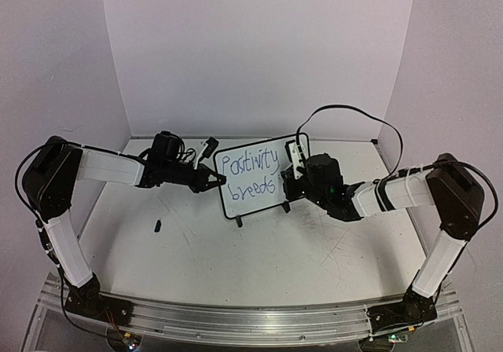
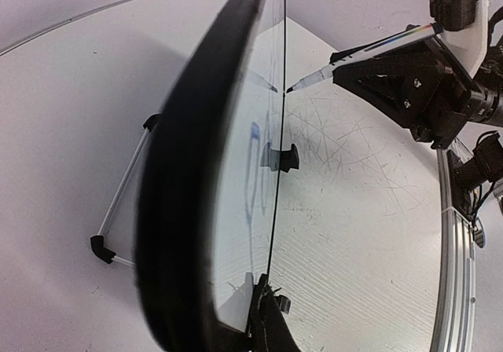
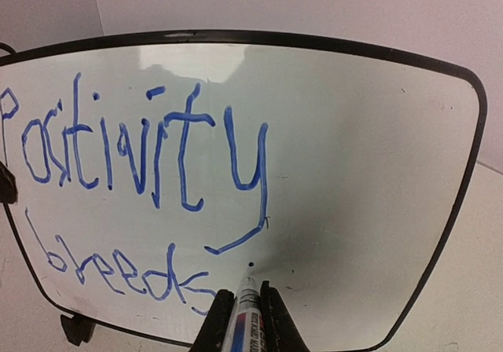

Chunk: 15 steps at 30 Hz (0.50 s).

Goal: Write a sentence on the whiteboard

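Observation:
The whiteboard [image 1: 259, 181] stands tilted on its black feet mid-table. Blue text [image 3: 141, 144] reads "Positivity" above "breeds" [image 3: 118, 269]. My left gripper [image 1: 211, 181] is shut on the board's left edge; in the left wrist view the board [image 2: 236, 210] runs edge-on from my gripper [image 2: 253, 305]. My right gripper [image 1: 292, 177] is shut on a blue marker [image 3: 245, 320], fingers [image 3: 277, 320] either side. Its tip sits at the board just right of "breeds", by a small dot [image 3: 250, 263]. The marker [image 2: 354, 57] also shows in the left wrist view.
A small black cap [image 1: 157, 226] lies on the scuffed white table [image 1: 204, 258] at the left front. White walls close off the back and sides. A black cable [image 1: 346, 110] loops above the right arm. A metal rail [image 1: 251, 320] runs along the near edge.

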{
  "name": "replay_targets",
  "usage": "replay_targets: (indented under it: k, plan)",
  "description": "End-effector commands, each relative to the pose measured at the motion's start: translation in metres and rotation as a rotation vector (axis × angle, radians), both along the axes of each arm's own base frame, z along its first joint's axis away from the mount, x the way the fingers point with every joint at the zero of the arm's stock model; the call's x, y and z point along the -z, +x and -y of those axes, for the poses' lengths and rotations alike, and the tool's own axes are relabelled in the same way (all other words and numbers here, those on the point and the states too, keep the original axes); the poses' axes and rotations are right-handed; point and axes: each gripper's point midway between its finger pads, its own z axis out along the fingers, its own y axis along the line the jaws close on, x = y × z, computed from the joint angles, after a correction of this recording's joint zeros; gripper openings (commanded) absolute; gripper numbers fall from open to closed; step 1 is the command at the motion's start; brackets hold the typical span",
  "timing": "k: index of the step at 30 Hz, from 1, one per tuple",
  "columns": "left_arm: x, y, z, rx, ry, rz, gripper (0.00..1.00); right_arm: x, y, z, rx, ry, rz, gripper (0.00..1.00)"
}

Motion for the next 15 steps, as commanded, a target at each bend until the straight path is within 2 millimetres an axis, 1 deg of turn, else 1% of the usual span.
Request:
replay_targets:
  k: [1,8,15]
  plan:
    - [0.0468,0.0391,-0.047,-0.217,0.25,0.072,0.0,-0.0144,0.0118,-0.0038,0.03,0.031,0.033,0.0]
    - [0.0464,0.0394,-0.0475,-0.218,0.251,0.074,0.0,-0.0135,0.0165,-0.0006,0.058,0.021,0.037,0.0]
    - [0.0457,0.0399,-0.0478,-0.219,0.253,0.077,0.0,-0.0048,0.0159,-0.001,0.056,0.011,0.016,0.0]
